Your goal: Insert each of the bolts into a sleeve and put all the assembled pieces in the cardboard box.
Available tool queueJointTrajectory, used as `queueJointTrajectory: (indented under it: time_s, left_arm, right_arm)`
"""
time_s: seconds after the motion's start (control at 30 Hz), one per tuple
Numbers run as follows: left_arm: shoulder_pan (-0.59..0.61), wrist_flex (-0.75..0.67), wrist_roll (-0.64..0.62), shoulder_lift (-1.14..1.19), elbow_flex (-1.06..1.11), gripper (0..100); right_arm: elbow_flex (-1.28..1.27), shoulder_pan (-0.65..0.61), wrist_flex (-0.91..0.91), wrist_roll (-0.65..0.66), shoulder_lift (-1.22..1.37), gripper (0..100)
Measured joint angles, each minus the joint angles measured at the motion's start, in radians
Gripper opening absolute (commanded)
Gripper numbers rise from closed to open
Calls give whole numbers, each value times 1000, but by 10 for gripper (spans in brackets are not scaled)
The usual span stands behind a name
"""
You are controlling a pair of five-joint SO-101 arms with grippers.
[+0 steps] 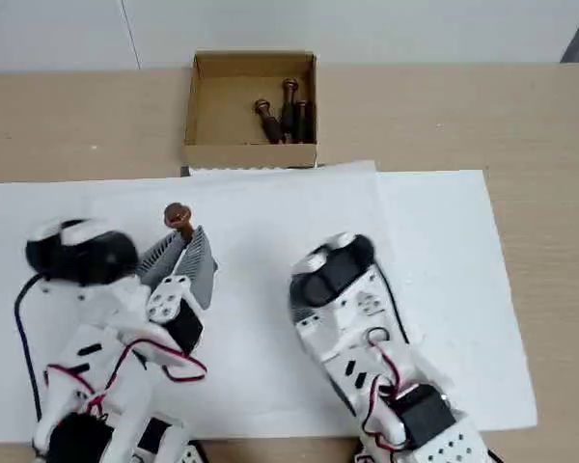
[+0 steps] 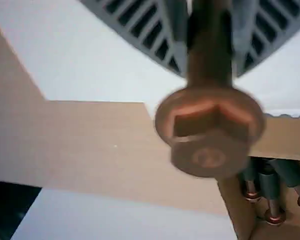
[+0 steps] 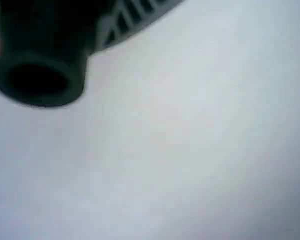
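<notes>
My left gripper [image 1: 183,234] is shut on a copper bolt [image 1: 178,214], whose flanged hex head points toward the cardboard box [image 1: 205,106]. In the left wrist view the bolt [image 2: 210,130] sticks out between the grey ribbed fingers [image 2: 140,25]. The box stands at the back of the table with several assembled pieces [image 1: 286,111] lying in its right half, and these pieces [image 2: 270,192] show beyond the bolt head. My right arm [image 1: 333,275] bends low over the white sheet. Its gripper [image 3: 55,35] is shut on a black sleeve [image 3: 37,75], open end toward the camera, just above the paper.
A large white paper sheet [image 1: 434,270] covers the wooden table [image 1: 521,116] under both arms. The box touches the sheet's far edge. Bare paper lies between the two arms and to the right of the right arm.
</notes>
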State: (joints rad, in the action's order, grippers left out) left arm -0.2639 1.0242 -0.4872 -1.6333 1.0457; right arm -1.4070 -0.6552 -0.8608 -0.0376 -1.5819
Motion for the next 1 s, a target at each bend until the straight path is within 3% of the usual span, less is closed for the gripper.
queueJointTrajectory:
  time_s: [0.2,0.37,0.53,0.67,1.0]
  left_arm:
    - [-5,0,-46,-169,106,5]
    - [-9,-8,-117,-172,143,5]
    - [-101,-68,-149,-172,199,5]
    - [-157,-115,-150,-172,230,5]
    - [-158,-121,-114,-172,245,5]
  right_arm:
    - [-38,-92,97,89,0,2]
    - [-84,-101,176,190,2,2]
    - [-101,-133,250,270,2,2]
    - [-101,-153,265,285,2,2]
    - [-100,-153,265,285,2,2]
